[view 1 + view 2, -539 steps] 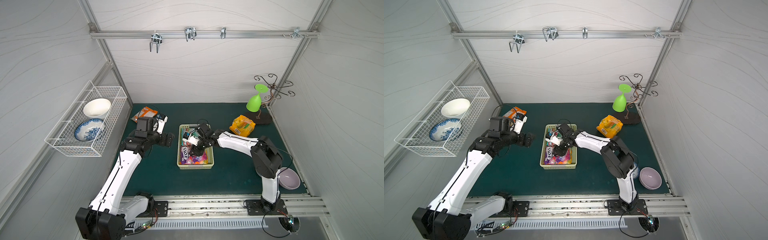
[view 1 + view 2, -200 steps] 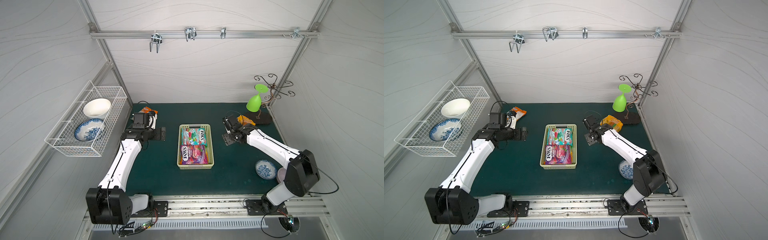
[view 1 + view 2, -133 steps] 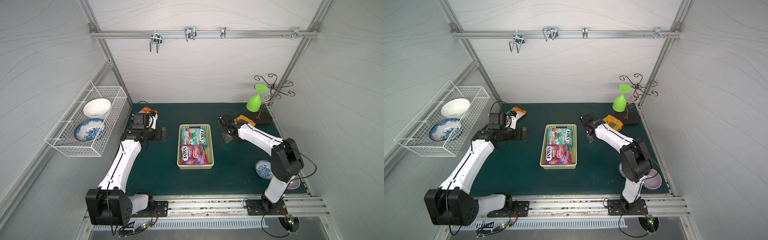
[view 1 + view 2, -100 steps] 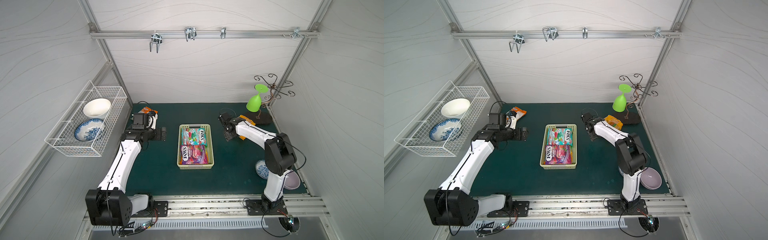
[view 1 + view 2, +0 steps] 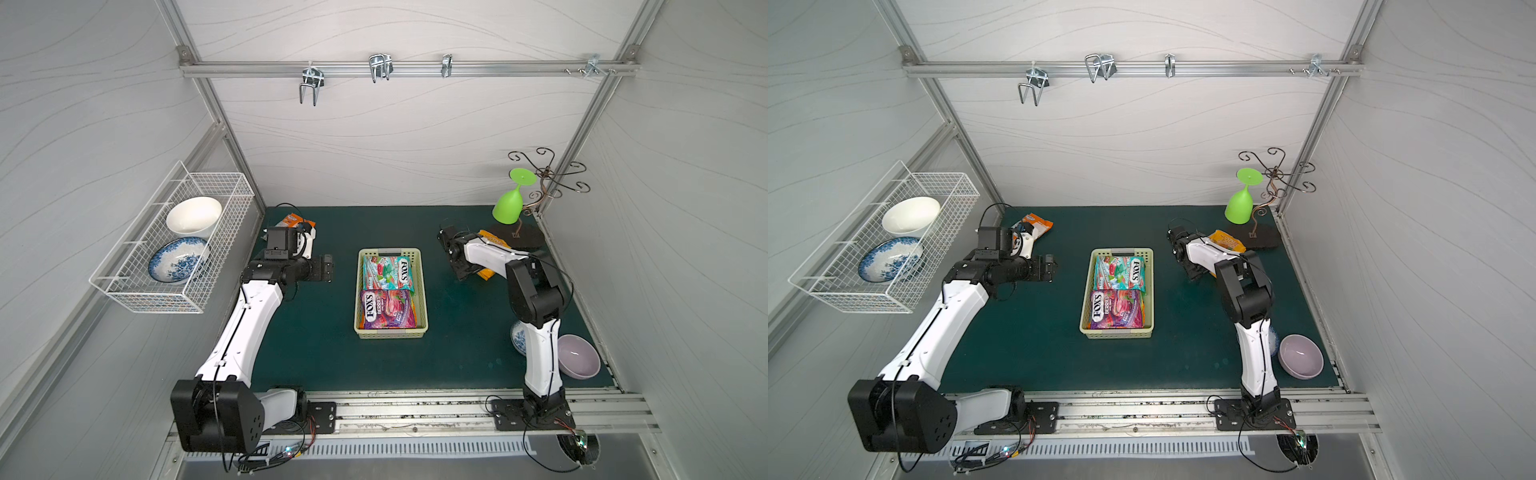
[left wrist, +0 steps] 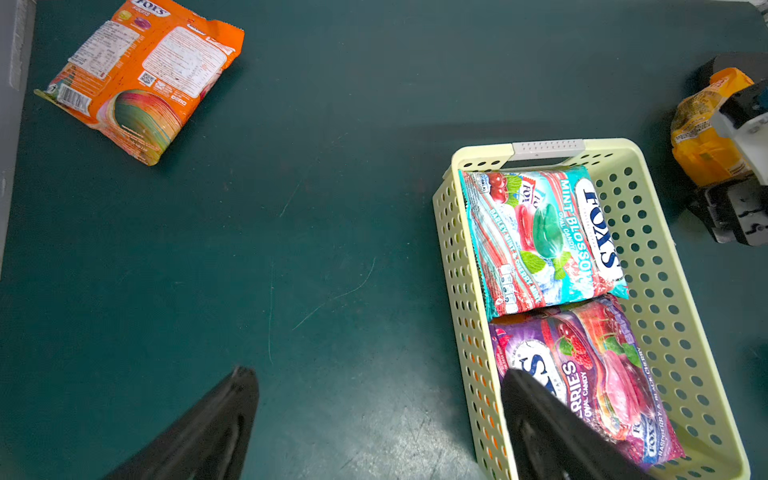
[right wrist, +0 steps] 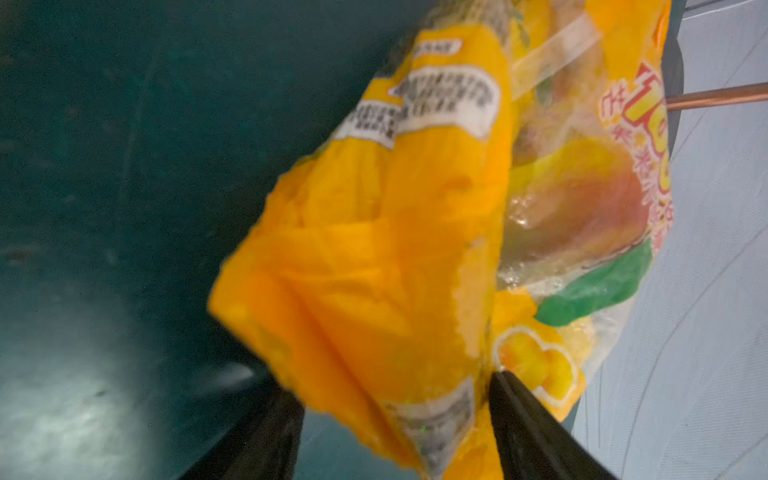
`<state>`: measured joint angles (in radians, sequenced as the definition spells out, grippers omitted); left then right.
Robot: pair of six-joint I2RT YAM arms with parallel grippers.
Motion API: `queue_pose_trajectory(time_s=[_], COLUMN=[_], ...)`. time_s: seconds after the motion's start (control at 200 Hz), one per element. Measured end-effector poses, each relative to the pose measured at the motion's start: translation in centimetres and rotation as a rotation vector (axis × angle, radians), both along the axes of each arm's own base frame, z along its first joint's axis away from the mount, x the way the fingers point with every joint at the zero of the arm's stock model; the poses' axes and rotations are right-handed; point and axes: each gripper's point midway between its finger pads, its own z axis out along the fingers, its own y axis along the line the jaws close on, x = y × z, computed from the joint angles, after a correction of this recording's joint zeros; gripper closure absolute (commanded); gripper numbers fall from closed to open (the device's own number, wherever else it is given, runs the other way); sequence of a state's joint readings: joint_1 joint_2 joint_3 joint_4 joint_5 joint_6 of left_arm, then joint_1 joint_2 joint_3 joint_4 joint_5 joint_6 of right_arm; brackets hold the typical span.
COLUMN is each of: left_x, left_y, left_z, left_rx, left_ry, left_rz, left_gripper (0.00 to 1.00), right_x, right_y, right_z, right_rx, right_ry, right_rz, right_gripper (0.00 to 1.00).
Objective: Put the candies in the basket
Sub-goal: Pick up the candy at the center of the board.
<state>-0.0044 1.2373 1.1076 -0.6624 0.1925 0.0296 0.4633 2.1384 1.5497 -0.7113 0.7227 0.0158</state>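
In a top view the right gripper is crowding the yellow candy bag, with the basket lying well apart to its left. In the left wrist view the left gripper is gaping wide and empty, the orange candy bag lying far ahead. In the right wrist view one end of the yellow candy bag is sitting between the jaws, its long axis running ahead. I cannot tell whether it is gripped.

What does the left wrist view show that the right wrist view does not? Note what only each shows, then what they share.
Only the left wrist view: the basket, holding a teal candy bag and a purple candy bag; an orange candy bag on the dark green mat; the left gripper, open.
Only the right wrist view: a copper-coloured rod and the pale wall.
Both: the yellow candy bag, the mat, and the right gripper, whose fingers flank that bag.
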Motion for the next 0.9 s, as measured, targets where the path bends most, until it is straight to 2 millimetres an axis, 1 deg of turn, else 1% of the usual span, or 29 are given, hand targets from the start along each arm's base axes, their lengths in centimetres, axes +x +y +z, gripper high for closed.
queue_pose_trajectory(time_s=[0.065,0.105,0.135,0.175,0.385,0.525,0.79,0.901], left_x=[-0.1,-0.1,-0.1,-0.1,-0.2,-0.2,-0.3,-0.4], left_y=[-0.1,-0.1,-0.1,-0.1,-0.1,-0.1,0.0,0.1], left_z=[0.1,0.1,0.1,0.2,0.3,0.4,0.5,0.5], left_rx=[-0.003,-0.002,-0.002,-0.002,-0.004,-0.003,0.012,0.023], left_ry=[-0.001,-0.002,-0.003,-0.007,-0.008,-0.012,-0.016,-0.015], left_rz=[-0.002,-0.002,-0.002,-0.002,-0.005,-0.007,-0.018,-0.023], left_gripper=[0.05,0.05,0.05,0.05,0.05,0.05,0.05,0.05], right_x=[0.2,0.3,0.4,0.5,0.5,-0.9,-4.4,-5.1], right_y=[-0.1,-0.3,-0.3,-0.4,0.0,0.8,2.9,3.9], right_z=[0.1,0.2,0.3,0.4,1.3,2.5,6.6,8.7], right_rx=[-0.014,-0.019,-0.020,-0.023,-0.001,0.080,0.309,0.398], right_ry=[-0.001,-0.009,-0.012,-0.019,-0.011,0.020,0.084,0.096], right_rz=[0.009,0.005,0.003,0.000,0.004,0.000,-0.051,-0.074], right_gripper=[0.68,0.84,0.93,1.00,1.00,1.00,1.00,1.00])
